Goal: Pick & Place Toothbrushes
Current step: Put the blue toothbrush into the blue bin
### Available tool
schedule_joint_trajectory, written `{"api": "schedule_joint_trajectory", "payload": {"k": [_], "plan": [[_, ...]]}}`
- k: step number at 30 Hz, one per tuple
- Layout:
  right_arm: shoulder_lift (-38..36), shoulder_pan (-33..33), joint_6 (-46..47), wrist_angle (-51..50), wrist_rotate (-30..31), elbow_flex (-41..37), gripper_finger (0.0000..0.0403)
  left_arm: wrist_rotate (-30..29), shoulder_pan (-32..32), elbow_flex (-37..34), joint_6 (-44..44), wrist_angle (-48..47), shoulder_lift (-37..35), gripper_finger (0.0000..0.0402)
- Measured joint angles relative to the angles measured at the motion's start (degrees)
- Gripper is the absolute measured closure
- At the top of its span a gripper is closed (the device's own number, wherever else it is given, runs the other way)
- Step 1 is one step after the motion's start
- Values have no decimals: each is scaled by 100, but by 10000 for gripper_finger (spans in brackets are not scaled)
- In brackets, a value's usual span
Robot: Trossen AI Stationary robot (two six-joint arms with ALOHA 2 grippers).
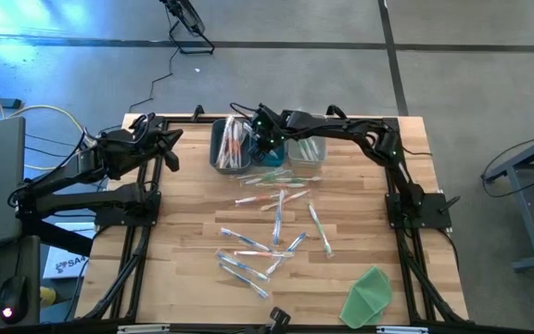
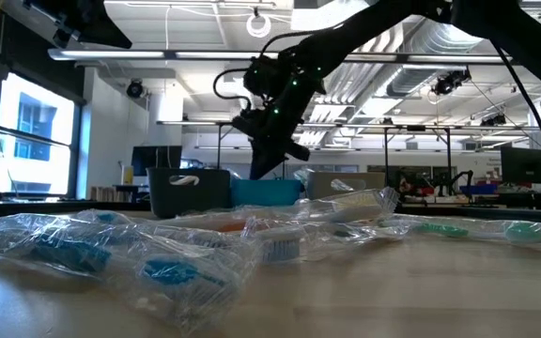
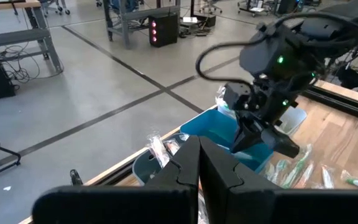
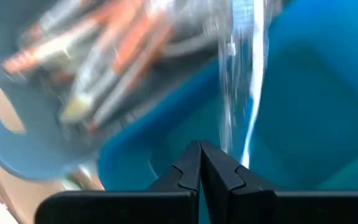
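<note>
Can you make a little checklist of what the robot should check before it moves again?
1. Right gripper over the blue bin: ok, it hangs above the bins at the table's far edge.
2. Right gripper holding a toothbrush: ok, its wrist view shows a blue wrapped toothbrush pinched between the closed fingers, hanging over the blue bin.
3. Colours sorted: ok so far, the grey bin holds orange ones and the clear bin holds green ones.
4. Left gripper out of the way: ok, shut and parked at the table's left side.
5. Table finished: not ok, loose toothbrushes lie on the wood.
6. Green cloth clear of the work: ok, near corner.
</note>
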Motion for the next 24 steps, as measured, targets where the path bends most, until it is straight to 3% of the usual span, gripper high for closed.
{"api": "schedule_joint_trajectory", "payload": {"k": [5, 18, 24], "plan": [[104, -51, 357, -2, 43, -8, 401, 0, -1, 0, 0, 2, 2, 402], [112, -274, 791, 46, 838, -1, 401, 4, 0, -2, 0, 0, 2, 402], [112, -363, 672, 48, 409, -1, 401, 7, 0, 0, 1, -110, 1, 402]]}}
